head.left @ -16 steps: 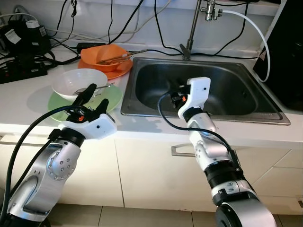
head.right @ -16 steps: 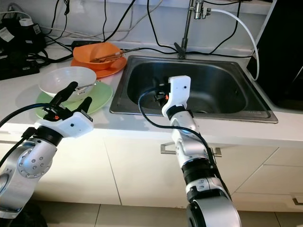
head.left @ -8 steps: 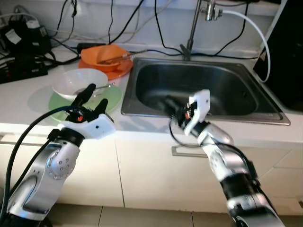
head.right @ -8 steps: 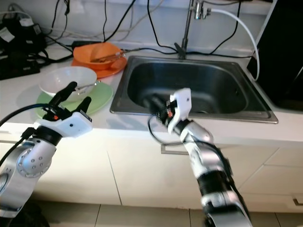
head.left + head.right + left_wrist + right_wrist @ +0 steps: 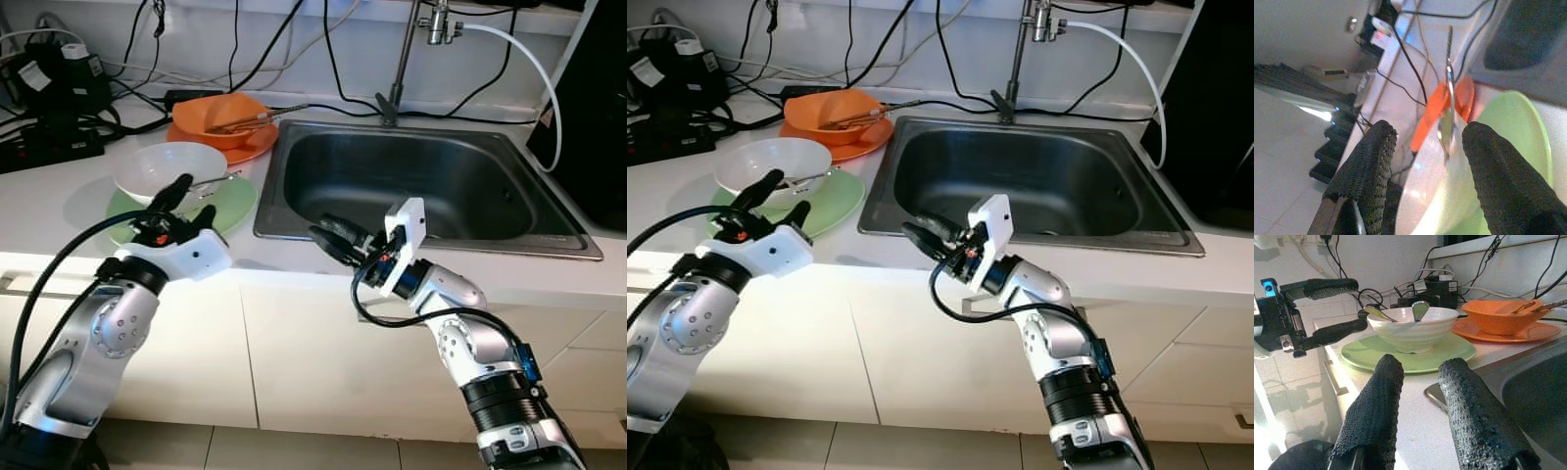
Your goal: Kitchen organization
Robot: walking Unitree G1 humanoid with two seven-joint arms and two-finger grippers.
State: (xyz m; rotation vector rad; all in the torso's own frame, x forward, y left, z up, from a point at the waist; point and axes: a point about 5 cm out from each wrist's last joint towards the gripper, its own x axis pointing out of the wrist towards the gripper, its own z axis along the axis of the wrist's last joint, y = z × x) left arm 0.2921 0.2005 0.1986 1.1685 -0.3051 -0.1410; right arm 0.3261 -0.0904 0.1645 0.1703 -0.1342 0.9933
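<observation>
- The white bowl [image 5: 168,168] sits upright on the green plate [image 5: 233,201], on the counter [image 5: 44,191] just left of the sink [image 5: 431,186].
- A spoon [image 5: 208,181] lies in the bowl, its handle pointing toward the sink.
- The left tool [image 5: 184,201] is open, its fingers at the bowl's near rim.
- The right tool [image 5: 921,231] is open and empty, at the sink's front left corner, pointing toward the bowl.
- Behind, an orange bowl [image 5: 217,115] with chopsticks [image 5: 260,117] stands on an orange plate [image 5: 257,145].

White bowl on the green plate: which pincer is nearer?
Left. The left pincer sits at the white bowl rim; the right pincer hovers over the sink edge.
</observation>
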